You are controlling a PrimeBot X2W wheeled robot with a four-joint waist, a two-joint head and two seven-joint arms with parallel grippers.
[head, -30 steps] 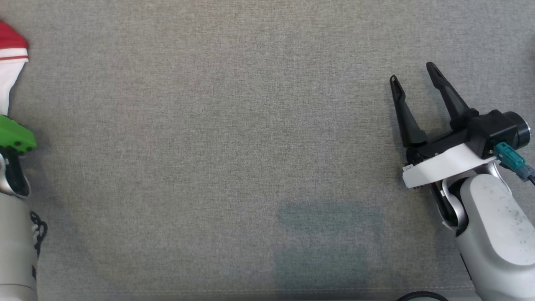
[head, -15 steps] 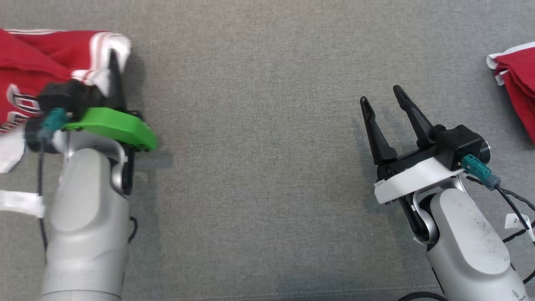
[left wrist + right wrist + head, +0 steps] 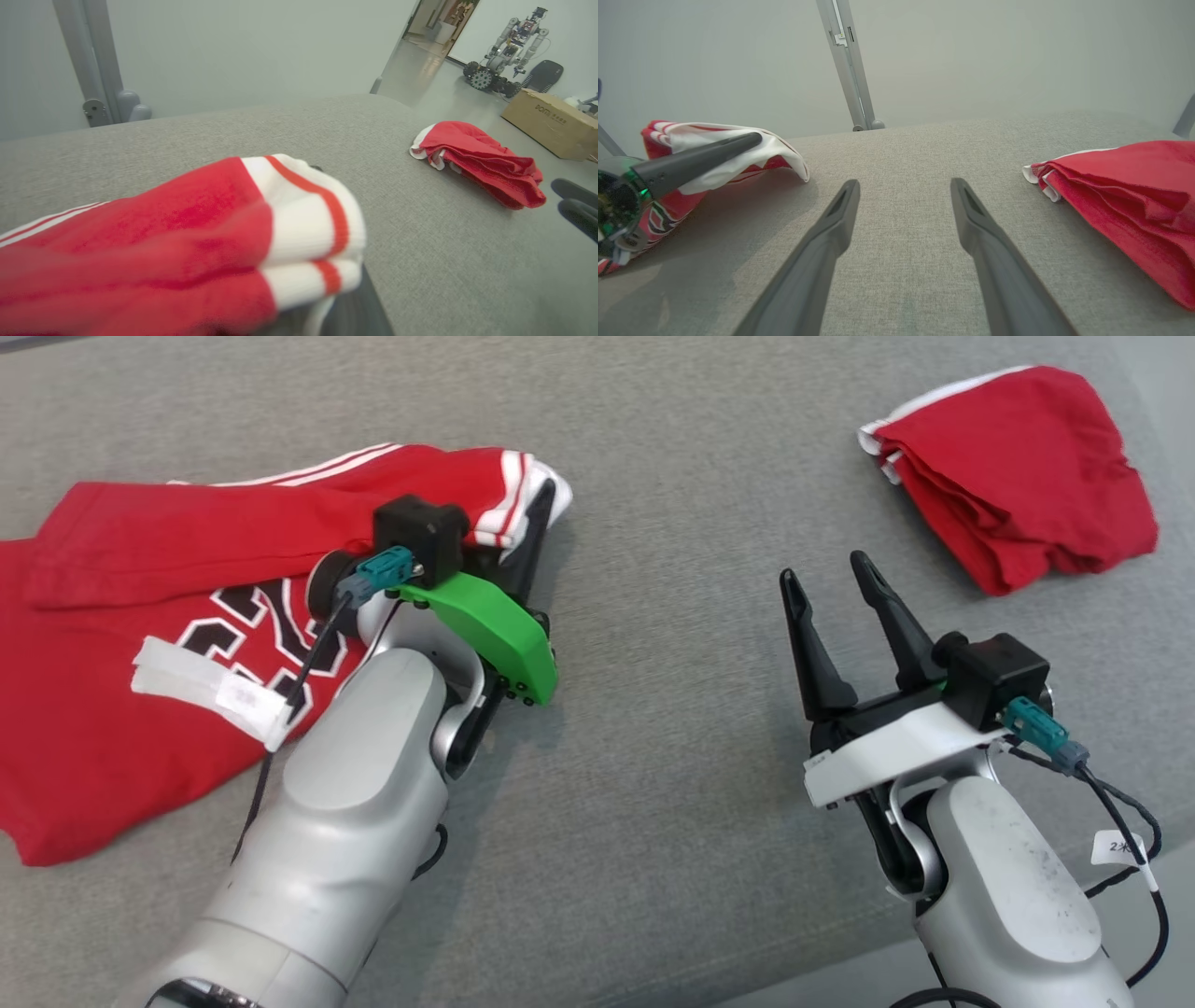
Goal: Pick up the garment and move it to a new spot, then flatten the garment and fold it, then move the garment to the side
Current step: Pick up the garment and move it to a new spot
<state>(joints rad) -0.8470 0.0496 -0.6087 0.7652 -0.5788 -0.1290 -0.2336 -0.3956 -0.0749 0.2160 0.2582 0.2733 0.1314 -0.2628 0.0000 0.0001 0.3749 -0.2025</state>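
The garment (image 3: 140, 616) is a red jersey with black-and-white numerals and white striped trim, spread over the left of the grey cloth table (image 3: 653, 728). My left gripper (image 3: 540, 509) is shut on its white-and-red striped edge, lifted and folded over the fingers. In the left wrist view that striped edge of the garment (image 3: 299, 224) drapes across the fingers and hides most of them. The right wrist view shows one left-gripper finger (image 3: 696, 163) lying against the garment (image 3: 780, 154). My right gripper (image 3: 826, 574) stands open over bare table at the right, holding nothing, also seen as right gripper (image 3: 903, 184).
A second red garment (image 3: 1018, 467) lies bunched at the far right of the table, right of my right gripper. The table's front edge runs along the lower right. Beyond the table stand a cardboard box (image 3: 546, 121), another robot (image 3: 509, 46) and a grey post (image 3: 850, 70).
The head camera has swung and tilted, so the whole picture shifted. Against the right gripper, my left gripper has come inward with the garment's striped edge. The right gripper stays open.
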